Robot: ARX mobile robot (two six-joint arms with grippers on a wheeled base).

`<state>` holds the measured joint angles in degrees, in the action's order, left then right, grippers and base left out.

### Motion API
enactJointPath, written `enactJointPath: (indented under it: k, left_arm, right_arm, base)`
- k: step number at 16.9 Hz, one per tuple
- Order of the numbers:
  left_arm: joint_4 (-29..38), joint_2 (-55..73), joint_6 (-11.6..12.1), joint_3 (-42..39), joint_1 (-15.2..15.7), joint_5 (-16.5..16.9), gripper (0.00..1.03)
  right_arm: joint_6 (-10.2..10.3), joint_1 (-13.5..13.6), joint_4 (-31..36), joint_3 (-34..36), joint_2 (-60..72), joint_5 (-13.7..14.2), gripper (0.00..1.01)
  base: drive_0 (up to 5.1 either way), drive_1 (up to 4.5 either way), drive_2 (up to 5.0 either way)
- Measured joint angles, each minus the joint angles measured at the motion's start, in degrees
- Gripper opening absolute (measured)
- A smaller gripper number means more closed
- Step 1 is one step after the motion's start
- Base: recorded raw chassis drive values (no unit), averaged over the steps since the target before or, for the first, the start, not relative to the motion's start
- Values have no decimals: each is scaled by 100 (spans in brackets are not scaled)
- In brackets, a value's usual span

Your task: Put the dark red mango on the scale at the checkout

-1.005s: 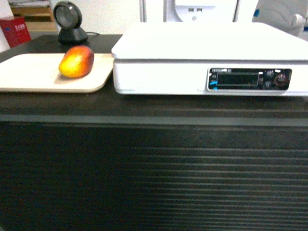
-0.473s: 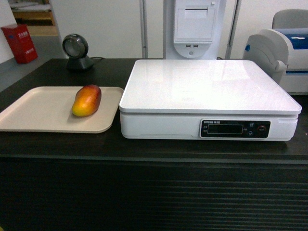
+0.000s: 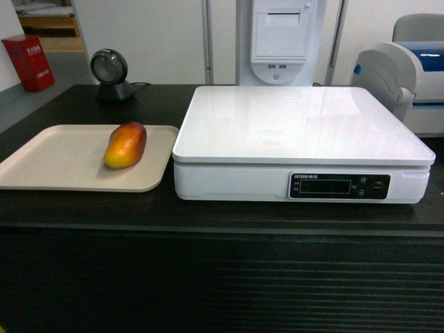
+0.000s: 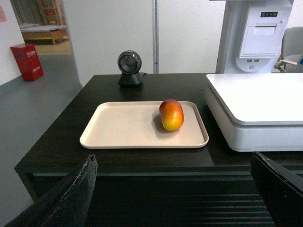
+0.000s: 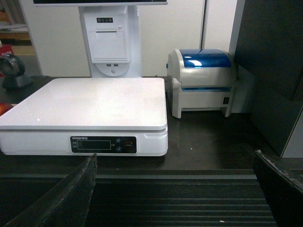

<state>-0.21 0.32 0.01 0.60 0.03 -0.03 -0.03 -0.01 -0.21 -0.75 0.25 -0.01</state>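
left gripper (image 4: 173,189): jaws spread wide and empty, low in front of the checkout (image 3: 222,277), fingers framing the bottom corners of the left wrist view
right gripper (image 5: 173,189): likewise parted and holding nothing, short of the counter edge, facing the scale's display
dark red mango (image 3: 125,144): lies on the right part of the beige tray (image 3: 41,163), on the left of the countertop, untouched
mango's direction from the left gripper: ahead and above, almost on the midline between its fingers in the left wrist view (image 4: 171,114)
long axis: runs roughly front to back, the yellow-orange end toward the robot, the dark red end away
nearer arm: the left, by my judgement; in the right wrist view only a red sliver shows at the left edge
scale (image 3: 302,139): just beside the tray's right edge, its white platform bare, so the carry goes rightward
barcode scanner (image 3: 111,76): well behind the tray, clear of the path
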Motion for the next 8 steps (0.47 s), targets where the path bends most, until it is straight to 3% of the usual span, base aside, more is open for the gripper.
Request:
enactJointPath:
  k: [8]
  left_arm:
    - [2, 0, 0, 0, 0, 0, 98]
  right_arm:
    - [0, 0, 0, 0, 0, 0, 98]
  base:
    - [0, 0, 0]
